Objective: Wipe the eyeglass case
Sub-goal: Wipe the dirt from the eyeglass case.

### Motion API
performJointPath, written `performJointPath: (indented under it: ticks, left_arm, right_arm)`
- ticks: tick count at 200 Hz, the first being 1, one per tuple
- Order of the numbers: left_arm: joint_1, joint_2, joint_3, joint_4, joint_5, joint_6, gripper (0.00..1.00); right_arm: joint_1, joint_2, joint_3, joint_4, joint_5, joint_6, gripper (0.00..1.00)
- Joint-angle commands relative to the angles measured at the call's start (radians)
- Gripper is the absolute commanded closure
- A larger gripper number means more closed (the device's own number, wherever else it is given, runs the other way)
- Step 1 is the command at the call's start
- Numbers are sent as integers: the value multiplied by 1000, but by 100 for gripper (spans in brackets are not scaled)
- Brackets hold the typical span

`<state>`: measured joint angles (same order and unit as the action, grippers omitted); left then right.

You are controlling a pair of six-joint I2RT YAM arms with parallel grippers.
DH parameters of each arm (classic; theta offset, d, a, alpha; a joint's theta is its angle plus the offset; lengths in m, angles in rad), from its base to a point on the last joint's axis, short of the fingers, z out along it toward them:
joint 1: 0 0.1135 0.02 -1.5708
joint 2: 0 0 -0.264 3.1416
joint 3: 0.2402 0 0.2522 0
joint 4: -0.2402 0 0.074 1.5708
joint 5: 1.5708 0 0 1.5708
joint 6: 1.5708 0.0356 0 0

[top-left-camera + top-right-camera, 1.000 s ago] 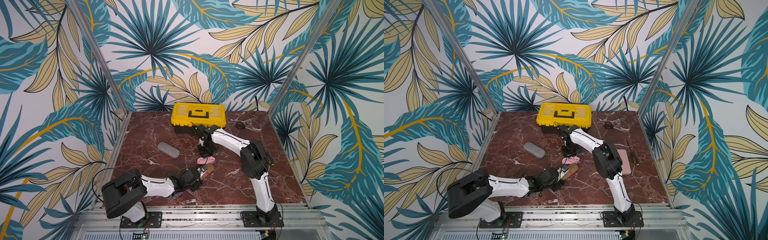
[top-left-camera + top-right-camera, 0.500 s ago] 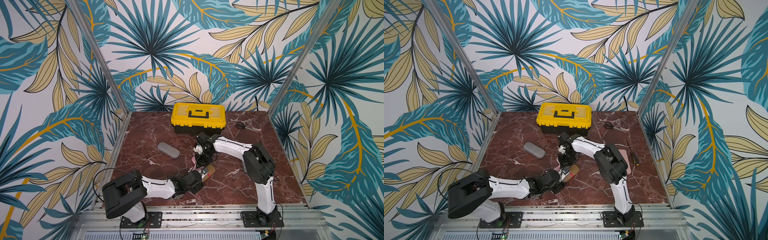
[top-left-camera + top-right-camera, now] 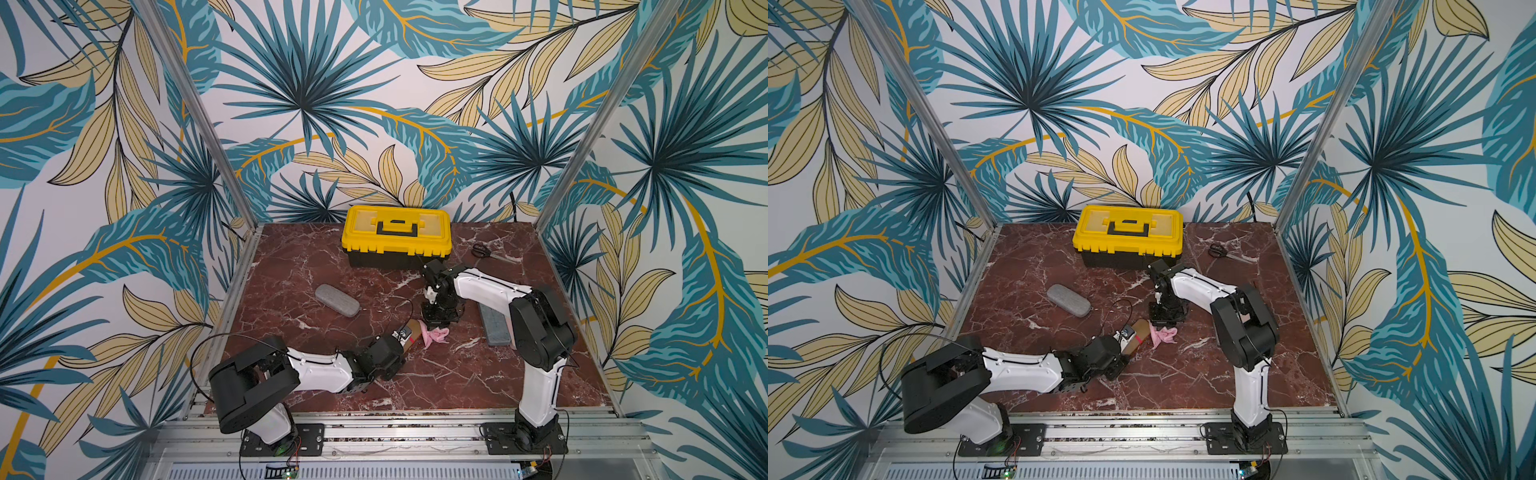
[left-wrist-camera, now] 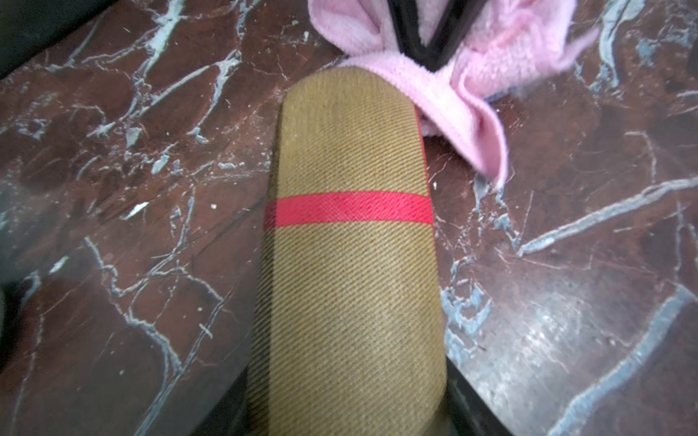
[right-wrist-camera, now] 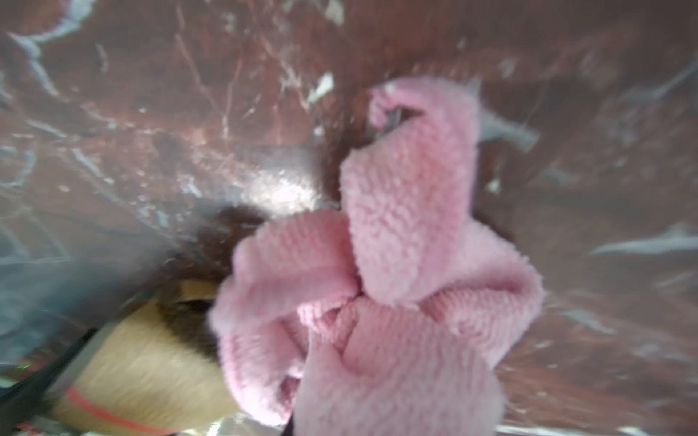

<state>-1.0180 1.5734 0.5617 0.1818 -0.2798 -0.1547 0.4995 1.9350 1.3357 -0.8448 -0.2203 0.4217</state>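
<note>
Swinging back across the table (image 3: pixel 457 386), the right gripper (image 3: pixel 438 323) has dragged the pink cloth (image 3: pixel 436 336) over the far end of the eyeglass case (image 3: pixel 414 329). It now stands just off the tip, and the left wrist view shows the cloth (image 4: pixel 453 98) touching the case's rounded end (image 4: pixel 351 241). The right gripper is pinched together on a bunch of cloth. The left gripper (image 3: pixel 400 341) stays clamped on the case's near end, holding it low over the table. That looks like one stroke finished. Most of the case's length probably still needs wiping.
</note>
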Motion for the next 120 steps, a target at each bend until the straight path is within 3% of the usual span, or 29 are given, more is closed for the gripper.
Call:
performJointPath:
  ticks: [1,72,92,120]
  left_arm:
    - [5,35,35,-39,67,-27,70]
    - [30,41,65,-31,194,-63,70]
    - [33,37,64,-31,213,-62,70]
    - [34,31,67,-43,262,-64,71]
  right_arm:
    - [20,-71,-92,178,-138,173,100]
    - [248,-190,-286,531,-234,542,100]
    - [264,-196,-270,547,-243,555,100]
    - [194,-157,-165,424,-178,441,100]
